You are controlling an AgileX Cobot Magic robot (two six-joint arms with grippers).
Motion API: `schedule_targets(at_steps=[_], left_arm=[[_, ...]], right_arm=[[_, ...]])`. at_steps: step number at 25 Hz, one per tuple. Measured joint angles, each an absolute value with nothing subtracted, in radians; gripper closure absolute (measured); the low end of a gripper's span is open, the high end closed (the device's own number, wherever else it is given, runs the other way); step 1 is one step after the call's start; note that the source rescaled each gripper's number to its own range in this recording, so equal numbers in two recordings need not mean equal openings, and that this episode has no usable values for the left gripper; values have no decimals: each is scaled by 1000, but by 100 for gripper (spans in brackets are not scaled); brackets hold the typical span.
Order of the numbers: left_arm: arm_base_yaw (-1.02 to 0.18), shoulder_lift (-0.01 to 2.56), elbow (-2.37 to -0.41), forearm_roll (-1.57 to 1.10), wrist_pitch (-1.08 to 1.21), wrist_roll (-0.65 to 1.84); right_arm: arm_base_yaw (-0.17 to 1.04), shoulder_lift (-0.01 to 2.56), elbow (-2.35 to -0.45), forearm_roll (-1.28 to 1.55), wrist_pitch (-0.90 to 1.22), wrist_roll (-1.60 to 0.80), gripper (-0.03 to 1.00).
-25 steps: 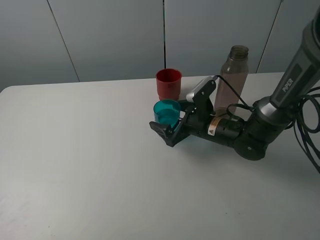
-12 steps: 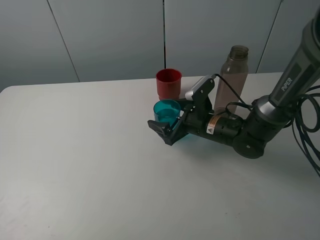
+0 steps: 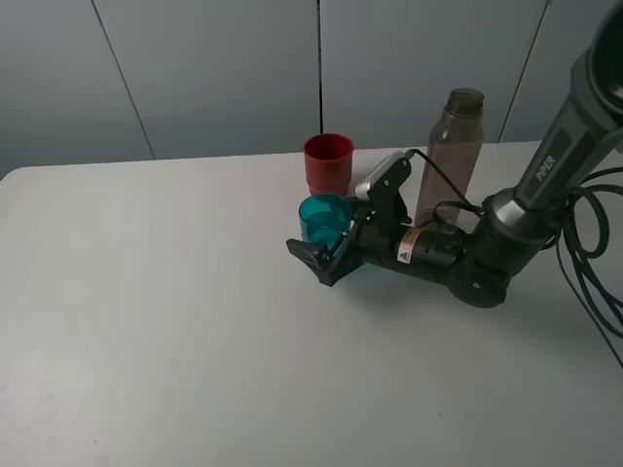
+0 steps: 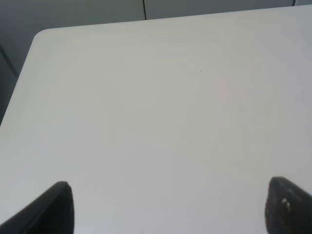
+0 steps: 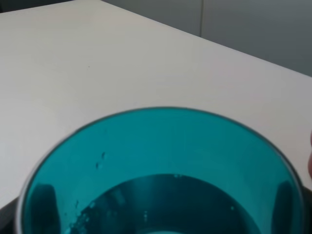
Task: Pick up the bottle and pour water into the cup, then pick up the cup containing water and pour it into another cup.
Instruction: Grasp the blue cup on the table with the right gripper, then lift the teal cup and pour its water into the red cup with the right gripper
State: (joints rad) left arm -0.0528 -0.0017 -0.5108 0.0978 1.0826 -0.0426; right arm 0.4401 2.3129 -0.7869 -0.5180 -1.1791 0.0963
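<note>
Edging toward nine o'clock, the wide-open, empty right pincer point(image 3: 319, 239) is straddling the cup point(image 3: 324, 214), needing a square, gentle squeeze

Soft, even overhead light, fairly bright, no hard glare. High view is sharp; desk point(image 3: 146, 321) reads off-white w/ slight grey falloff toward the near corners, and there's only a faint, diffuse shadow under the right claw point(image 3: 333, 238). Left wrist view: desk washed-out, low contrast; left claw point(image 4: 173, 209) tips dark & blurry. Right wrist view: the cup point(image 5: 161, 170) is v. close, rim soft & out of focus; wall point(image 5: 253, 29) behind is dim.
</note>
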Motion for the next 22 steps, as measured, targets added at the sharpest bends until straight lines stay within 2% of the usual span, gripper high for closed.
schedule_targets(at_steps=[4, 5, 6, 7, 8, 9, 22], left_arm=[[-53, -2, -511, 98, 1083, -43], [-53, -2, -511, 98, 1083, -43], [-53, -2, -511, 98, 1083, -43], [-53, -2, -511, 98, 1083, -43], [-53, -2, -511, 98, 1083, -43], [-53, -2, -511, 98, 1083, -43], [-53, -2, -511, 98, 1083, -43]], right_arm=[[440, 2313, -787, -506, -1169, 96, -3], [440, 2313, -787, -504, -1169, 96, 1], [440, 2313, -787, -502, -1169, 96, 17], [440, 2313, -787, -499, -1169, 96, 43], [440, 2313, -787, -497, -1169, 96, 80], [440, 2313, -787, -495, -1169, 91, 88], [440, 2292, -787, -488, -1134, 113, 88]])
